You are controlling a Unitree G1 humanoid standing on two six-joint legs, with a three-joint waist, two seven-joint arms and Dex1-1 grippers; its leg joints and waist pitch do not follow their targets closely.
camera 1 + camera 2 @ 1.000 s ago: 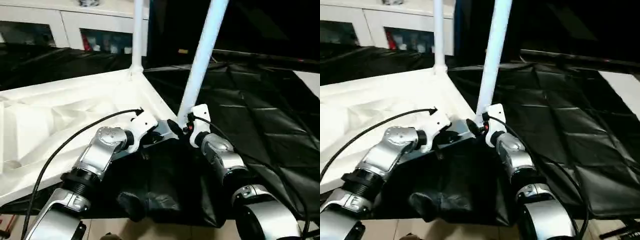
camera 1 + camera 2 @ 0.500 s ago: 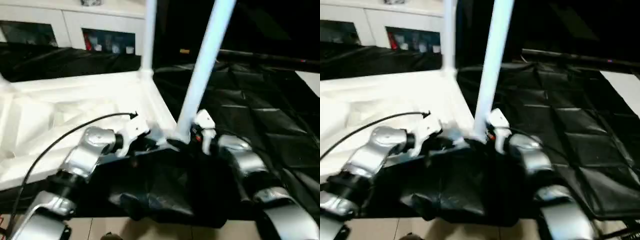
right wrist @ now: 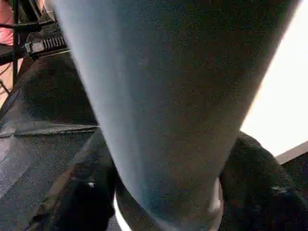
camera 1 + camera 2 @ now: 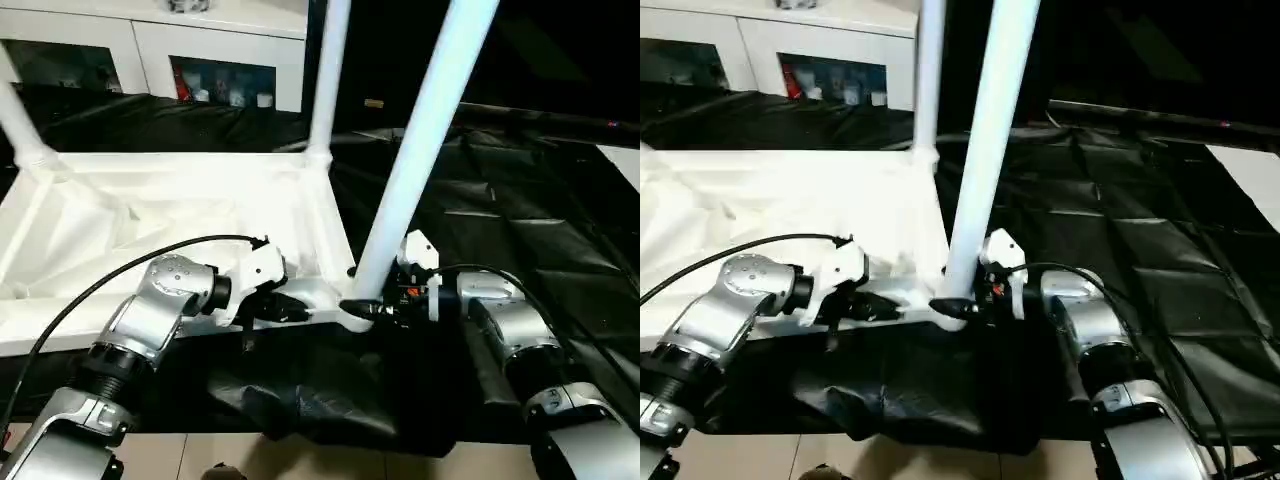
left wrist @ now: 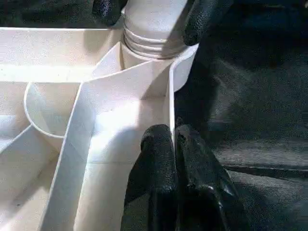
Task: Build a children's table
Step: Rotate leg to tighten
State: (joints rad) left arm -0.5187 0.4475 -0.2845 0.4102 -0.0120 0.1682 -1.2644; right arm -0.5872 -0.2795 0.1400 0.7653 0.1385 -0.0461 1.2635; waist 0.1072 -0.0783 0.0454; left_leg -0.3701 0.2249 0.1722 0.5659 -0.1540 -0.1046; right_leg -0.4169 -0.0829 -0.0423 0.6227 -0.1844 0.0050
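The children's table top [image 4: 150, 210] lies upside down, white, its ribbed underside facing up. One leg [image 4: 328, 80] stands in the far right corner and another leg [image 4: 20, 120] at the far left. A third leg [image 4: 425, 140] rises tilted from the near right corner socket [image 5: 154, 43]. My right gripper [image 4: 362, 308] is shut around that leg's base, with a black fingertip [image 5: 202, 19] on each side. My left gripper [image 5: 173, 139] is shut, pinching the top's thin near rim [image 4: 310, 295] just left of that corner.
A black sheet [image 4: 520, 200] covers the floor to the right and lies bunched up [image 4: 320, 390] under my forearms. A white cabinet with glass doors [image 4: 150, 50] stands behind. A black cable [image 4: 120, 270] arcs over my left forearm.
The table top has turned, bringing more of it into view. My right forearm has dropped and now reaches the leg's base from the right. The left gripper stays on the rim.
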